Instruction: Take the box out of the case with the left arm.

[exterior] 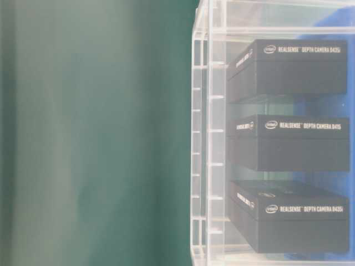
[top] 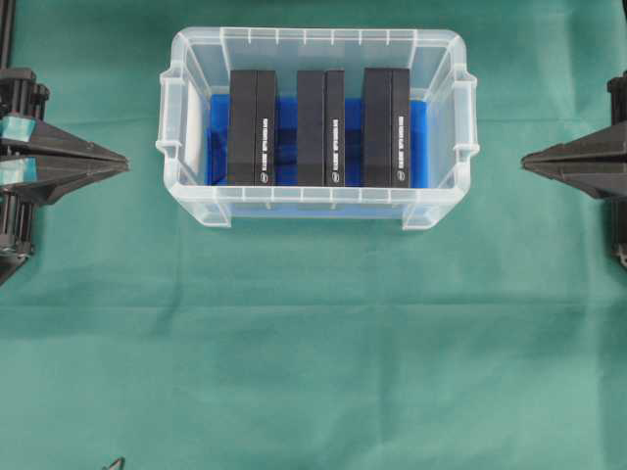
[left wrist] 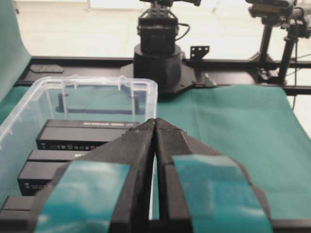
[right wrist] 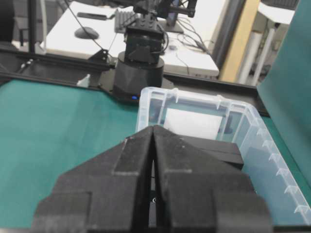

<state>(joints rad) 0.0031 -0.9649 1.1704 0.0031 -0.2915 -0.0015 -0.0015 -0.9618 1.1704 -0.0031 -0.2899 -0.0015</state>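
We see three black boxes (top: 252, 127) standing in the case (top: 196, 201); our left gripper (top: 122, 163) and right gripper (top: 527, 163) wait outside, fingers pressed together.

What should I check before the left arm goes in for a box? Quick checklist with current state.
1. Left gripper outside the case, not touching it: ok.
2. Left gripper open for a grasp: not ok, jaws closed.
3. Boxes reachable: ok, three stand on edge in the lidless case; nearest to the left arm is the left box.
4. Gaps between boxes for the fingers: ok, blue lining shows between them.
5. Right gripper clear of the case: ok, parked, closed.
6. Box weight or fit: cannot tell.
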